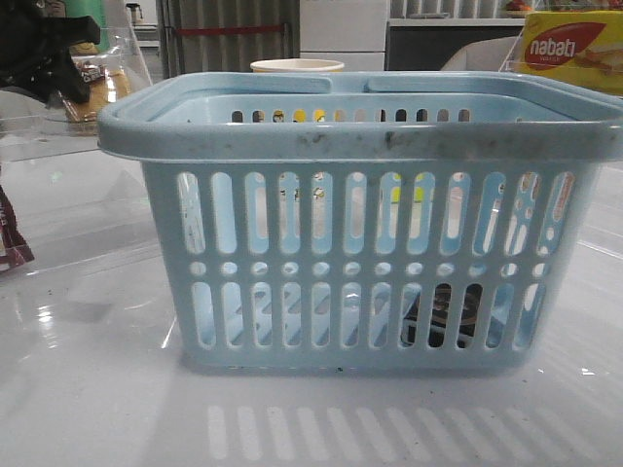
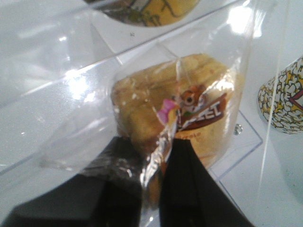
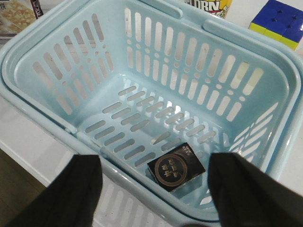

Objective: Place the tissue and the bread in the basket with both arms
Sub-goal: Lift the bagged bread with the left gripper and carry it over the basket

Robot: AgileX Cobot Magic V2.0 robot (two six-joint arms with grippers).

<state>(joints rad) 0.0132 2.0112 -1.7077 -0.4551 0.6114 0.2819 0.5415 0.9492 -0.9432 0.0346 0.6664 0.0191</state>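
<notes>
The pale blue basket [image 1: 360, 146] fills the middle of the front view. The tissue [image 3: 176, 169], a small black pack with a round grey mark, lies flat on the basket's floor near one wall and shows dark through the slots [image 1: 443, 316]. Above the basket my right gripper [image 3: 158, 161] is open and holds nothing. The bread [image 2: 189, 109], a golden-brown bun in a crinkly clear wrapper, hangs at the far left [image 1: 95, 86]. My left gripper [image 2: 156, 144] is shut on the wrapper's edge, raised beside the basket's left rim.
A yellow nabati box [image 1: 569, 49] stands at the back right and a paper cup [image 1: 297, 66] behind the basket. A maroon packet [image 1: 12, 238] is at the left edge. A popcorn cup [image 2: 284, 101] and a puzzle cube [image 3: 279, 21] sit nearby.
</notes>
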